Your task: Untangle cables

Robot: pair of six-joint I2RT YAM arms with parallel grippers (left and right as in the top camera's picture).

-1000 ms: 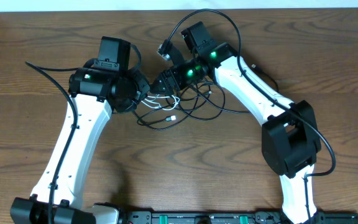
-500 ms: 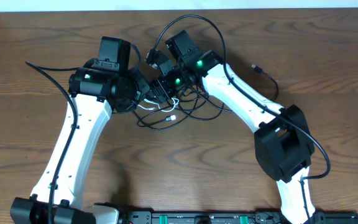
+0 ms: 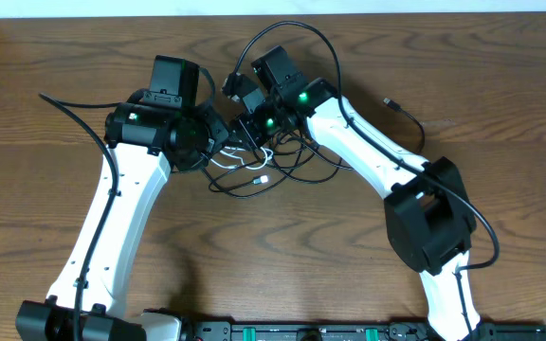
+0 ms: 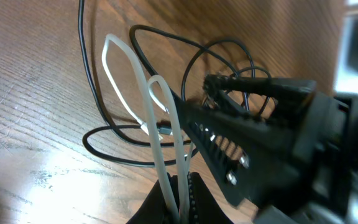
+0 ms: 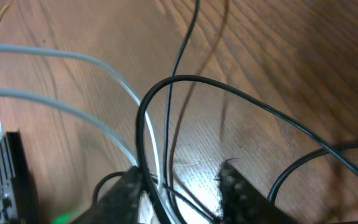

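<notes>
The left gripper (image 4: 180, 186) pinched the soft white cable (image 4: 155, 152) in its jaws. The right gripper (image 5: 182, 186) held its jaws maybe half open around floppy black cables (image 5: 229, 92). A loose loop looked easiest to grab.

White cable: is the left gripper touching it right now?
Touching. The left wrist view shows both strands of the white cable running down into the shut left gripper, which is clamped on them.
</notes>
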